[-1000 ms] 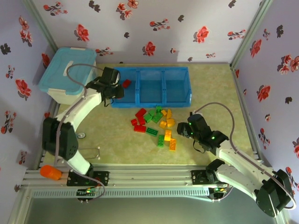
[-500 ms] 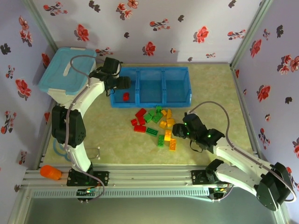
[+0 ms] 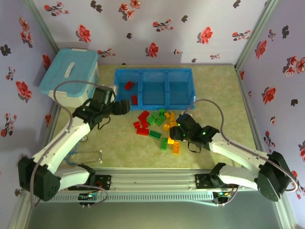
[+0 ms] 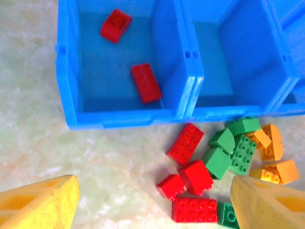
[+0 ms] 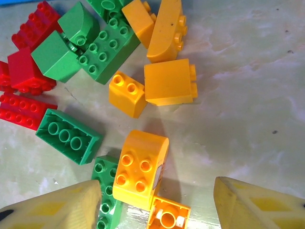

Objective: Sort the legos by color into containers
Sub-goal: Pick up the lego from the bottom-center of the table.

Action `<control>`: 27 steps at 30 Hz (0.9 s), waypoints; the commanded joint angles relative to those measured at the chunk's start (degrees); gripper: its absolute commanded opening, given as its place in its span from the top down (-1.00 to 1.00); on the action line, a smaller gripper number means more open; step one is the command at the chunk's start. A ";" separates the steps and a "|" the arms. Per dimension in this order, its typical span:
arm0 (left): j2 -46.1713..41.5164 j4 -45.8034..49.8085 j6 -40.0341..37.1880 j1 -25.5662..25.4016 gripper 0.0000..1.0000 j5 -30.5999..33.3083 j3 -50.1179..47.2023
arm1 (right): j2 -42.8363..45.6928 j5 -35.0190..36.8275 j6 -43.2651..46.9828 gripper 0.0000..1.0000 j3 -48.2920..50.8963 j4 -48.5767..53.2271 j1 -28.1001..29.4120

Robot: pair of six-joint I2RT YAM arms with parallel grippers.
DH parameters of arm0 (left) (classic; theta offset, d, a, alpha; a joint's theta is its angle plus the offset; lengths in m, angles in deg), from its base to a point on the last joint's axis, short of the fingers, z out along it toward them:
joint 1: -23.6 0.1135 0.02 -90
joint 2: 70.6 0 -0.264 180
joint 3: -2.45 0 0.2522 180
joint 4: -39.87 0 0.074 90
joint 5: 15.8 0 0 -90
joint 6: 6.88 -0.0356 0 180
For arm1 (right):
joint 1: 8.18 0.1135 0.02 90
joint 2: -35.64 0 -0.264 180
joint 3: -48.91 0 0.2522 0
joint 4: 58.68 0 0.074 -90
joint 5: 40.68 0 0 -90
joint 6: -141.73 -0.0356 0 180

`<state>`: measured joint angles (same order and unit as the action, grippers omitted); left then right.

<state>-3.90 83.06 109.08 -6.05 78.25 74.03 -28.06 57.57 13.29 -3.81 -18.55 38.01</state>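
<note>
Two red legos (image 4: 146,82) now lie in the left container (image 4: 66,86); the left gripper (image 4: 152,200) has withdrawn, released. Spread wide, the right gripper (image 5: 157,200) apparently straddles an orange lego (image 5: 140,169), with bare worktop (image 5: 248,95) alongside.

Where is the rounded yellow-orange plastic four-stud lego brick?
Right wrist view, lower centre: the rounded brick lies beside a green brick and a small orange brick.

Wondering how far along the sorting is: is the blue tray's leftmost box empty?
Not empty: two red legos lie inside the leftmost compartment; the overhead view shows them too.
</note>
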 commanded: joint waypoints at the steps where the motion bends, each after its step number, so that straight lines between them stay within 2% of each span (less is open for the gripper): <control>1: -3.33 -1.35 4.16 -2.42 -0.64 1.37 -5.36 | -3.25 2.79 -2.20 -0.29 -3.16 2.15 1.84; 6: -9.15 -0.25 7.88 -6.55 -0.63 4.34 -12.64 | -10.50 4.73 -4.30 -0.30 -6.74 4.31 4.41; 11: -12.96 -0.38 11.19 -8.59 -0.62 5.12 -17.71 | -15.62 5.81 -6.23 -0.25 -8.12 4.06 6.38; 22: -12.49 -2.05 13.32 -10.61 -0.59 5.53 -21.00 | -23.14 7.87 -7.36 -0.17 -9.59 2.25 7.18; 27: -11.95 -2.27 13.66 -11.57 -0.57 5.86 -21.04 | -25.56 7.84 -7.21 0.02 -10.85 2.47 7.16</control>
<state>-16.08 81.73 121.53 -16.96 82.73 53.62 -52.25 63.80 7.13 -13.40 -16.41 44.74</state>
